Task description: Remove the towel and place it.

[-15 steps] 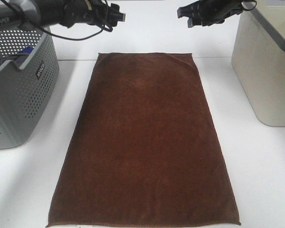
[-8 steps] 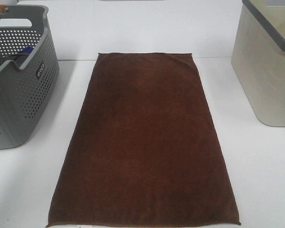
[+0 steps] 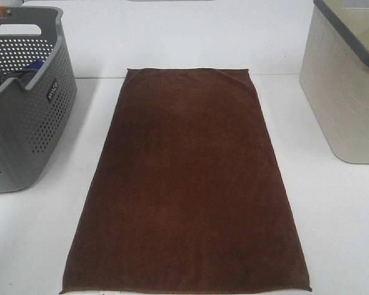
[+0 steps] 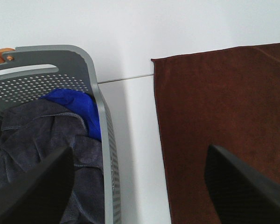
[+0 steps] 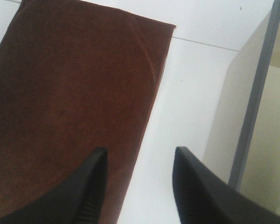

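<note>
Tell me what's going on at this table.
Nothing is held right now. The brown towel lies spread flat on the white table, between the grey perforated basket of clothes and the beige bin. The left gripper and right gripper hang open and empty above the towel's far corners.

Plush, matt brown cloth for the towel (image 3: 186, 184), hems stitched. Grey perforated plastic for the basket (image 3: 31, 123) — dull sheen, crumpled soft grey cloth (image 4: 46, 135) and brighter blue cloth (image 4: 79, 105) inside. Smooth white matt table (image 3: 338, 233); cream bin (image 3: 347, 92) of smooth plastic with grey rim — black matt gripper fingers (image 5: 93, 191).
</note>
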`<state>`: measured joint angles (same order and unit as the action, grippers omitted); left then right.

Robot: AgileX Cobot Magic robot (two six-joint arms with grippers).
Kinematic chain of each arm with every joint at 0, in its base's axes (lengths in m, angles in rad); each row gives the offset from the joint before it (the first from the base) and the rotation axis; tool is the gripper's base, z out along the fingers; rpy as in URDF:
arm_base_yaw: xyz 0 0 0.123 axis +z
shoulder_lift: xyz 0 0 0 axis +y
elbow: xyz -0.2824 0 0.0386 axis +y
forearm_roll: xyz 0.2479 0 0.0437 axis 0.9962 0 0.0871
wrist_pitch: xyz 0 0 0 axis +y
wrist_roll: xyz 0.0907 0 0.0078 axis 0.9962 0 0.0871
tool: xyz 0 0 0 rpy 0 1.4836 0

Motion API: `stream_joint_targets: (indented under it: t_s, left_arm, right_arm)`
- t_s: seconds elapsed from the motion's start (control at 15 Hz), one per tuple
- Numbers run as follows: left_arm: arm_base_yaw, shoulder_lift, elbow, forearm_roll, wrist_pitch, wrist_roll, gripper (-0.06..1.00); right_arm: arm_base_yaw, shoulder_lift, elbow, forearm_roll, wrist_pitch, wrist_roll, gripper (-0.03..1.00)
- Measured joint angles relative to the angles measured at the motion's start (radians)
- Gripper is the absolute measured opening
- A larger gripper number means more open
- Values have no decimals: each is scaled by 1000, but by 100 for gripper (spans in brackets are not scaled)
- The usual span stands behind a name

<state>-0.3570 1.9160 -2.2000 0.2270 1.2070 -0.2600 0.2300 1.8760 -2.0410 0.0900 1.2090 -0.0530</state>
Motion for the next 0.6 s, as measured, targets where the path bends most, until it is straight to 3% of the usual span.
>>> stream_joint_targets:
  t_s: [0.27,0.6]
  left_arm:
    - [0,-118,160,-1,3,30,74]
    - [0,-403,660,6,5,29,74]
  right_arm:
    - [0,-130,204,-27,5,0,43]
    - [0,-345,550,-31,8,1,43]
